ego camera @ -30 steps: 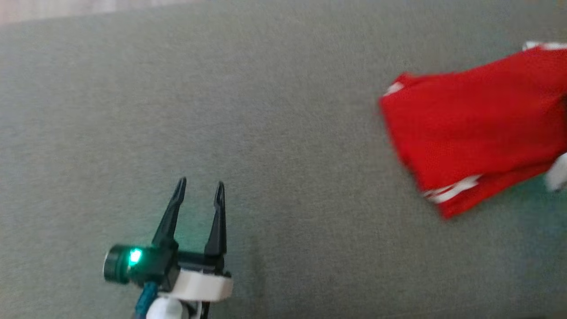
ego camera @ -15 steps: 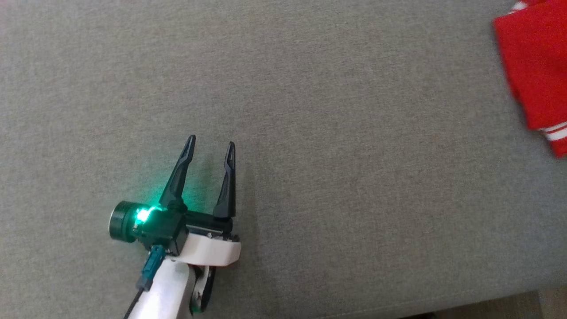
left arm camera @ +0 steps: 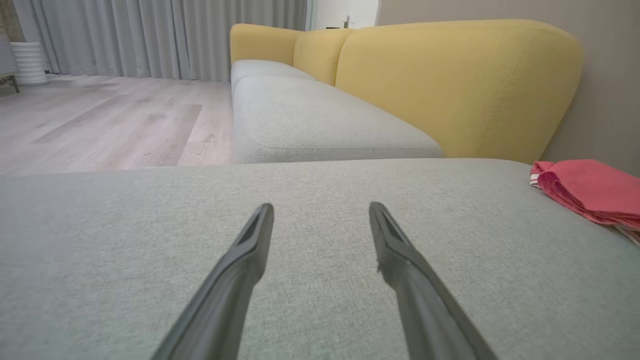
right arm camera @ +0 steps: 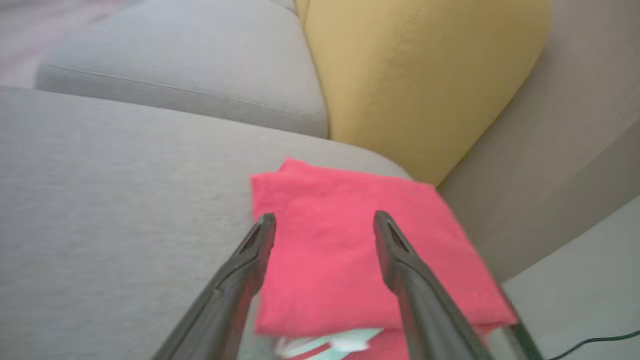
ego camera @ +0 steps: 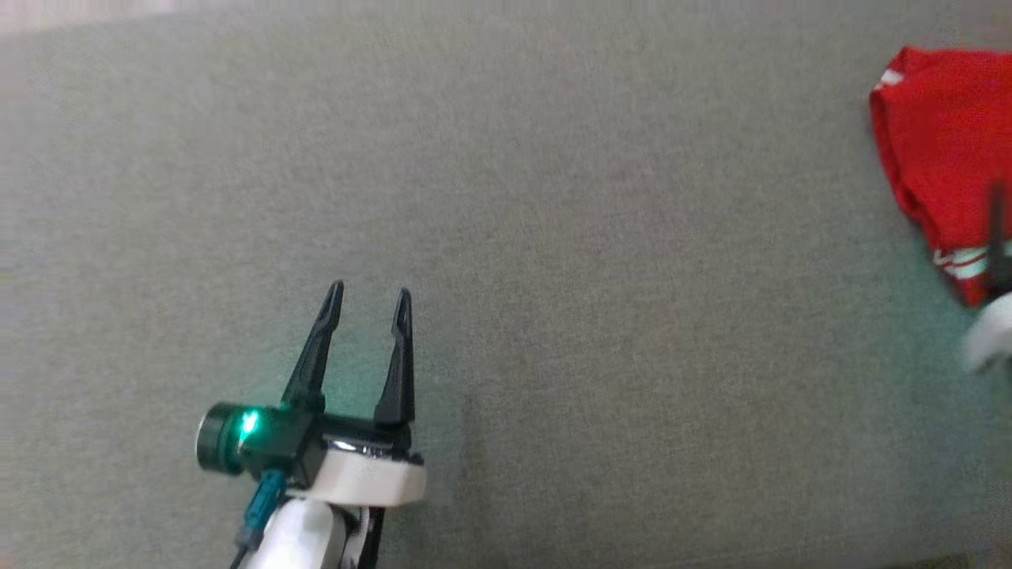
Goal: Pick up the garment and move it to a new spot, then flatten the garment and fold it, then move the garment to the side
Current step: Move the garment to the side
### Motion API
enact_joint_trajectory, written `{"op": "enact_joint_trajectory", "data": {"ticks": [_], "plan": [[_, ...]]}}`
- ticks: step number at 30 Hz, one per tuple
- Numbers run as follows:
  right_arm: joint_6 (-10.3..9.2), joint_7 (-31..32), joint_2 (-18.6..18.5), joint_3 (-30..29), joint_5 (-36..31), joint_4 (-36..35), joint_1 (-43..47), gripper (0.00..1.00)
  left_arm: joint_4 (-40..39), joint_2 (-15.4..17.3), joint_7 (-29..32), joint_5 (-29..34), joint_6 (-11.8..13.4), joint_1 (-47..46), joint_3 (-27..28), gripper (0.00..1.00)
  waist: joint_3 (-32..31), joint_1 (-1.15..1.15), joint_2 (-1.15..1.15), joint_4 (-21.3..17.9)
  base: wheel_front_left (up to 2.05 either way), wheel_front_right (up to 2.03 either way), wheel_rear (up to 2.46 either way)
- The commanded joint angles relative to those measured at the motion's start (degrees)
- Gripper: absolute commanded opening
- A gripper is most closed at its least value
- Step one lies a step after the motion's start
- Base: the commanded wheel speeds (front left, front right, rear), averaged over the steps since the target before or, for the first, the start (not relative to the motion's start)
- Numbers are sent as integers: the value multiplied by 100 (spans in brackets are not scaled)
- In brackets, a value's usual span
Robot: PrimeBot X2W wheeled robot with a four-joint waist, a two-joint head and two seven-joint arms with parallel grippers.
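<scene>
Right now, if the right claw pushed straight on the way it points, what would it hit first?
Most likely the garment, lying right ahead of the open right claw, though depth is unclear.

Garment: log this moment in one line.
garment: folded, on grey seat | right gripper: open, over garment | left gripper: open, empty

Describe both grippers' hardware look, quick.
Left gripper: two long dark tapered fingers, black body with a round housing carrying a green light, teal connector, white wrist shell. Right gripper: same dark tapered fingers; its white wrist is blurred.
</scene>
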Motion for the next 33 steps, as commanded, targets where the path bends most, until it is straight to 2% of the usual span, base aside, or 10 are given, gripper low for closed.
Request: {"op": "enact_joint_trajectory", "data": {"ticks": [1, 8, 12, 16, 22, 33], "plan": [[-4, -213, 90, 234, 98, -109, 180, 100, -200, -11, -54, -55, 23, 79, 188, 100, -445, 1, 0, 160, 0, 0, 0], [-4, -1493, 915, 1260, 394, 738, 944, 100, -201, -11, -54, -184, 91, 603, 284, 100, -1224, 1, 0, 605, 0, 0, 0], [-4, -1998, 1219, 1887, 727, 990, 1248, 100, -251, -12, -54, -204, 175, 1015, 360, 100, -1642, 1, 0, 786, 0, 0, 0], [-4, -2078, 1372, 2179, 1052, 600, 1536, 100, -393, -12, -54, -154, 268, 1308, 460, 100, -1856, 1, 0, 885, 0, 0, 0], [-4, -2082, 1442, 2260, 972, -278, 2004, 100, -590, -12, -54, -155, 451, 1513, 720, 100, -1929, 1, 0, 889, 0, 0, 0], [-4, -2083, 1538, 2236, 809, -479, 2203, 100, -747, -12, -54, -124, 474, 1611, 922, 100, -1979, 1, 0, 814, 0, 0, 0]]}}
